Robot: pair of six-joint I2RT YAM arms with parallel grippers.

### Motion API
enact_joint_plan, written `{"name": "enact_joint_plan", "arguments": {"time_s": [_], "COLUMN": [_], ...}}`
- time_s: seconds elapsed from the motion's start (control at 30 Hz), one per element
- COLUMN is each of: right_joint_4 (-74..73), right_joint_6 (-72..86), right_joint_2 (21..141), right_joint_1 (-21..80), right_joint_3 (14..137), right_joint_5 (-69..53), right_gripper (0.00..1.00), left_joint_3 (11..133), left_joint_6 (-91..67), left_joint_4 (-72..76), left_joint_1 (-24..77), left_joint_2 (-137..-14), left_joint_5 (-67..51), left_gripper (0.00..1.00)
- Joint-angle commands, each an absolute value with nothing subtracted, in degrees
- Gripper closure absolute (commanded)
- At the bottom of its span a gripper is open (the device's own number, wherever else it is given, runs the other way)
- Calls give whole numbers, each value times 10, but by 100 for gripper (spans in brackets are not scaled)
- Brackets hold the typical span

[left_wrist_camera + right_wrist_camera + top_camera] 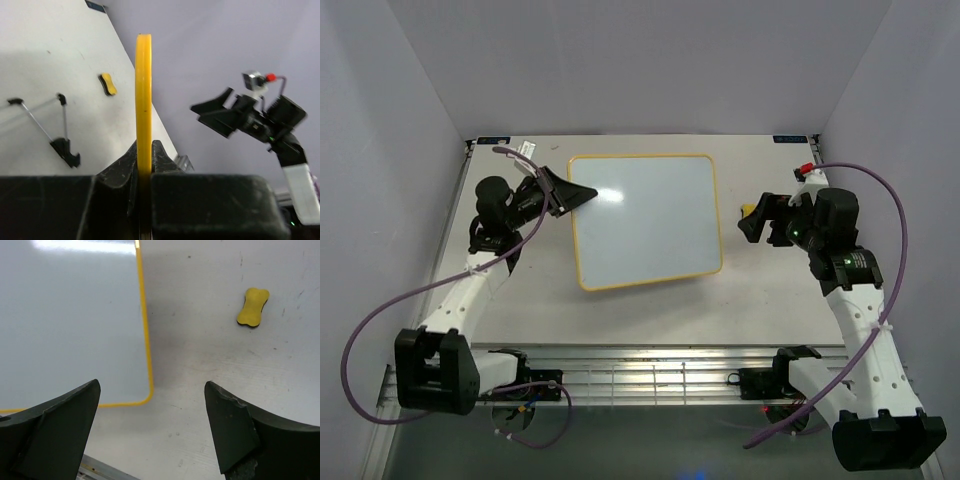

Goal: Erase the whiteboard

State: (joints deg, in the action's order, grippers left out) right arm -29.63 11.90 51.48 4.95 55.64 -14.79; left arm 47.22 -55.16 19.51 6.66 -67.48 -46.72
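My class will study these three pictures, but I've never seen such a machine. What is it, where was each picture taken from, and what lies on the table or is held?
It is a robot: two arms bolted to a table, each ending in a two-finger gripper. One picture looks down from above; the other two come from cameras on the wrists. The left gripper is clamped on the yellow frame of a whiteboard, which shows no writing. The right gripper is open and empty, near a small yellow eraser lying on the table.
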Motion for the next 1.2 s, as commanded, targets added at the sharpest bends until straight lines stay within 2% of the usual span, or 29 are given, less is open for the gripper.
{"name": "enact_joint_plan", "arguments": {"time_s": [0.0, 0.13, 0.27, 0.43, 0.7, 0.93, 1.17], "right_joint_4": [-281, -305, -311, -316, -314, -300, -298], "right_joint_6": [119, 103, 97, 96, 97, 99, 96], "right_joint_2": [496, 490, 483, 490, 501, 493, 483], "right_joint_1": [50, 49, 50, 50, 50, 50, 49], "right_joint_3": [586, 585, 584, 586, 589, 582, 575], "right_joint_5": [-171, -166, -175, -191, -203, -220, -221], "right_gripper": [10, 10, 10, 10, 10, 10, 10], "left_joint_3": [526, 567, 593, 645, 659, 657, 695], "left_joint_6": [-550, -548, -532, -646, -612, -626, -623], "left_joint_4": [342, 473, 533, 686, 668, 743, 734], "left_joint_1": [63, 62, 48, 12, 2, 2, -18], "left_joint_2": [-720, -825, -877, -959, -987, -1031, -1072], "left_joint_5": [-450, -519, -550, -626, -639, -627, -628], "left_gripper": [100, 100, 100, 100, 100, 100, 100]}}
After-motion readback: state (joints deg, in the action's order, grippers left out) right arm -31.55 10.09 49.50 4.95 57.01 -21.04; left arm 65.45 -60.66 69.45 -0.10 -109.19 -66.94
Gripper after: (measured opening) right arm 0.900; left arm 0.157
